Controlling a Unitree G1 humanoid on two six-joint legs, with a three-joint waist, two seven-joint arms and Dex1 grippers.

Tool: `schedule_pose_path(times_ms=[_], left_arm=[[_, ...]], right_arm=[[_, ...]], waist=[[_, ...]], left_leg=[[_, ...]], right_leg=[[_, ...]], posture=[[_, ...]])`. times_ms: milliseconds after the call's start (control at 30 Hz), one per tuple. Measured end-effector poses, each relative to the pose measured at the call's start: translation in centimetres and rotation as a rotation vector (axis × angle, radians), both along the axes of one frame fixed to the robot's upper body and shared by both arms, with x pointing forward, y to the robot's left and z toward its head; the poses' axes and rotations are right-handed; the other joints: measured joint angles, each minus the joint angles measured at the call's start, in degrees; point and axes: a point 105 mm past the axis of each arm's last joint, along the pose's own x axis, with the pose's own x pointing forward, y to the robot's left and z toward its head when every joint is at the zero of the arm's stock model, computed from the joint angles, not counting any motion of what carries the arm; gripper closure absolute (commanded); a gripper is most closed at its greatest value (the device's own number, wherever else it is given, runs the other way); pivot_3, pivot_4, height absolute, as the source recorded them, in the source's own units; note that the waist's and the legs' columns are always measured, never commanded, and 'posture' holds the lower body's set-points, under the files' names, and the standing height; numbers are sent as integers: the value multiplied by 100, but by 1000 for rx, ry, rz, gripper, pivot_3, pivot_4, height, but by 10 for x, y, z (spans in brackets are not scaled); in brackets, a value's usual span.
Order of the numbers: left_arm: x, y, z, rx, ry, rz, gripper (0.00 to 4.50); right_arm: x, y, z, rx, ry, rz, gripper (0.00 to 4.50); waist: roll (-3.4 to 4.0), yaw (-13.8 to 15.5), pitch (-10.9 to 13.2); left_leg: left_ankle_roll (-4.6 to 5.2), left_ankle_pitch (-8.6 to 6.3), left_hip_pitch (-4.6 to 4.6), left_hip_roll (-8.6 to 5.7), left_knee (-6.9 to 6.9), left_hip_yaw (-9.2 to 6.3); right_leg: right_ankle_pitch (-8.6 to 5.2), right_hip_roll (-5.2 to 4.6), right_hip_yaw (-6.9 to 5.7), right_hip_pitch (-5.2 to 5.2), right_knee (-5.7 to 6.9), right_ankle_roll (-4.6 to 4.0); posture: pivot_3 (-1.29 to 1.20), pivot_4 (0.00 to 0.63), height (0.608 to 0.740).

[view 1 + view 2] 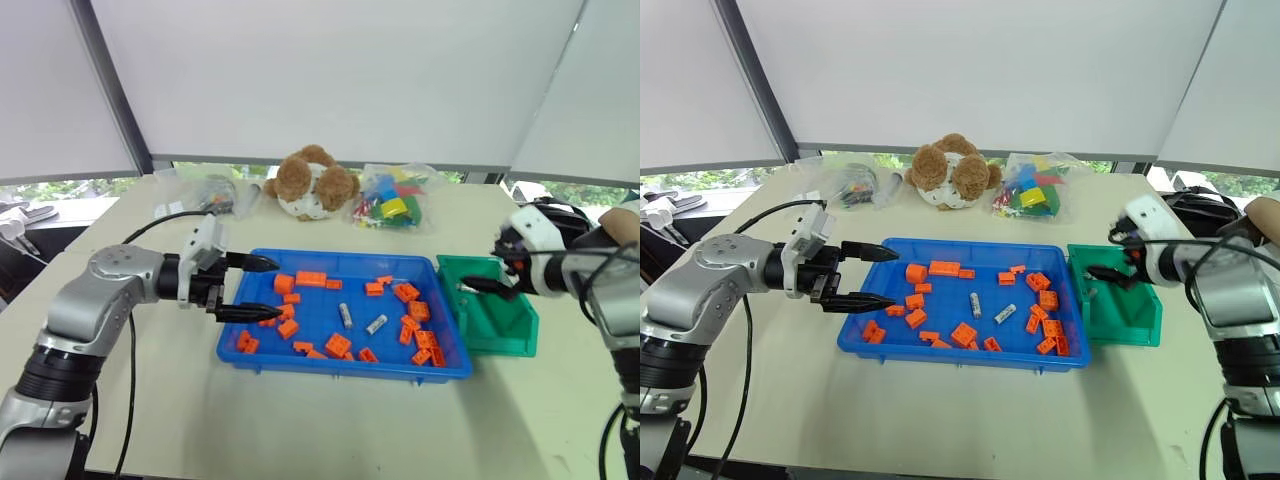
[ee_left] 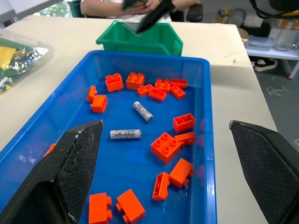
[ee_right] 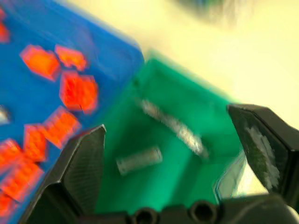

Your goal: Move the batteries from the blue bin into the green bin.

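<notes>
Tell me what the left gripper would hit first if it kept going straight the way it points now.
Probably the green bin or the right gripper, beyond the blue bin: the open left gripper points along it, angled slightly down. Depth is unclear.
</notes>
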Motion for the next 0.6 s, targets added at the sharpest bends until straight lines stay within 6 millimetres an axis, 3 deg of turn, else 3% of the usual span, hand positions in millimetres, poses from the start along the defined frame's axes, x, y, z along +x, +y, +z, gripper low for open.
schedule_pose_path(times_ms=[100,233,300,400,500,600], left_arm=[[0,-1,0,-4,0,-1,0],[1,-1,0,-7,-5,6,0],[1,-1,-1,-8,-4,12,0],[2,-1,-1,-9,-6,15,0],[1,-2,-1,-7,-7,13,0],[-1,-3,0,-5,-15,8,0]], right_arm=[[1,58,0,71,7,129,15],[-1,121,-58,112,194,175,15],[-3,137,-75,125,243,134,15],[-6,155,-84,123,260,104,15],[-4,156,-88,112,257,47,15],[-5,162,-107,111,291,-2,15]], waist=[[-2,22,-2],[-2,88,-2],[-3,105,-2],[-3,92,-2],[-4,70,-3],[-6,44,-4]], left_leg=[[-1,1,0,3,-6,-4],[-5,3,-24,0,1,-1],[-6,3,-37,0,13,-2],[-5,3,-41,-2,16,-2],[-5,3,-40,-2,15,-3],[-5,3,-38,-1,10,-6]], right_leg=[[-4,3,-4,-2,4,-7],[-5,-3,-5,-16,5,-8],[-4,-5,-6,-20,5,-8],[-4,-7,-7,-20,5,-7],[-4,-7,-9,-20,5,-7],[-4,-3,-9,-21,5,-7]], posture=[[0,150,704],[0,150,704],[0,150,704],[0,150,704],[0,150,704],[0,150,704]])
